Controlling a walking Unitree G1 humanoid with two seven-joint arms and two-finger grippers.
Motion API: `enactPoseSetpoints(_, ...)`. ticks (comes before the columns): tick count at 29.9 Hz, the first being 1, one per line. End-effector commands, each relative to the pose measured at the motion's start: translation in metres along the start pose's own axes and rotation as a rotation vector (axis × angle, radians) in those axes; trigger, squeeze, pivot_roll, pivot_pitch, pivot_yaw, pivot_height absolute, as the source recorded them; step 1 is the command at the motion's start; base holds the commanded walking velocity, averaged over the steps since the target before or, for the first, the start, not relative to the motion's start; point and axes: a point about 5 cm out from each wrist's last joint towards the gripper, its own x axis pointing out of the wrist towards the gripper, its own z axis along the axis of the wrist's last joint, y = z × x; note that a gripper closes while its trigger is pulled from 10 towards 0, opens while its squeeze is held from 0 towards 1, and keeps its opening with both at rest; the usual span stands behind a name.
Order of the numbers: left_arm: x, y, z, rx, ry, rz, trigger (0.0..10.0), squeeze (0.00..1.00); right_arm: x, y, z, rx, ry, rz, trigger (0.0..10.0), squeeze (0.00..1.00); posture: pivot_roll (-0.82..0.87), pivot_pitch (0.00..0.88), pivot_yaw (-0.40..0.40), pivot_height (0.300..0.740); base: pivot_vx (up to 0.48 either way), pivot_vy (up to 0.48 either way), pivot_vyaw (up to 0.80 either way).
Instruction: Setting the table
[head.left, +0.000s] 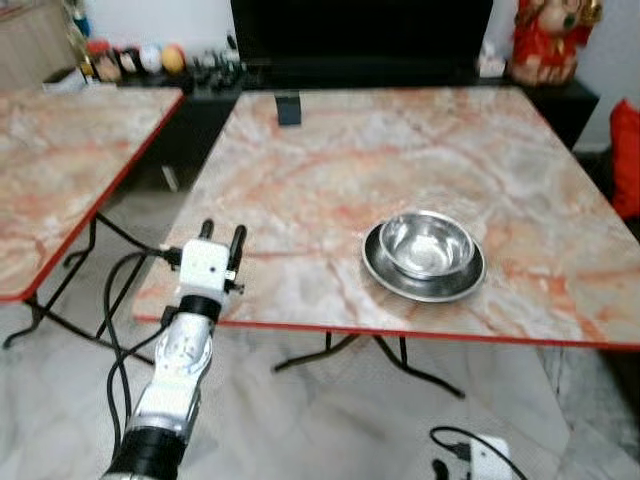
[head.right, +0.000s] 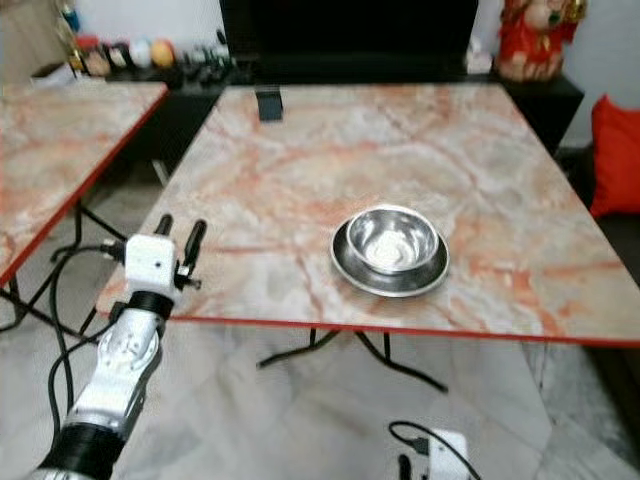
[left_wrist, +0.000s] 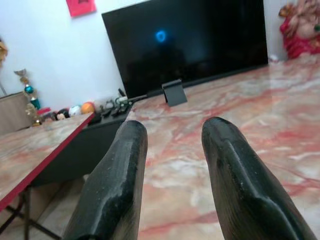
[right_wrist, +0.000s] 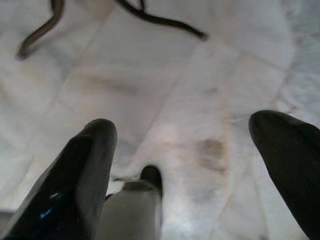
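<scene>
Right wrist view: pale floor (right_wrist: 200, 100), table legs.

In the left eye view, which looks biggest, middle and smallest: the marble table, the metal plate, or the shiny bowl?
1. Marble table, biggest.
2. Metal plate, middle.
3. Shiny bowl, smallest; it sits on the plate.

Marble-patterned table (head.left: 330, 170) with red edge, steel plate (head.left: 423, 274) on it holding a steel bowl (head.left: 426, 243), small dark stand (head.left: 289, 108) near far edge
</scene>
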Motion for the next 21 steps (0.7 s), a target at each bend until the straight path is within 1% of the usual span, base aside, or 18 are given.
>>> enactPoseSetpoints(1,-0.003,0.012,-0.003,0.009,0.014,0.035,10.0,0.0,0.0,0.011,0.0,0.006,0.003,0.027,10.0,0.0,-0.01,0.0,-0.016,0.74,0.0,0.349,0.0)
enactPoseSetpoints(14,-0.008,0.019,-0.009,-0.004,0.047,0.074,10.0,0.0,0.001,0.012,0.001,0.004,-0.002,0.034,10.0,0.0,0.0,0.0,-0.016,0.74,0.0,0.348,0.0)
enactPoseSetpoints(16,-0.011,0.02,-0.014,-0.007,0.068,0.076,10.0,0.0,0.001,0.012,0.001,0.005,-0.002,0.035,10.0,0.0,0.0,0.0,-0.016,0.74,0.0,0.349,0.0)
enactPoseSetpoints(18,-0.017,0.02,-0.022,0.001,0.098,0.071,10.0,0.0,0.001,0.012,0.001,0.005,-0.002,0.035,10.0,0.0,0.0,0.0,-0.015,0.74,0.0,0.347,0.0)
enactPoseSetpoints(20,-0.021,0.02,-0.025,0.004,0.111,0.068,10.0,0.0,0.001,0.012,0.001,0.005,-0.002,0.036,10.0,0.0,0.0,0.0,-0.015,0.74,0.0,0.352,0.0)
enactPoseSetpoints(21,-0.026,0.019,-0.031,0.005,0.139,0.061,10.0,0.0,0.001,0.012,0.001,0.005,-0.002,0.035,10.0,0.0,0.0,0.0,-0.015,0.74,0.0,0.345,0.0)
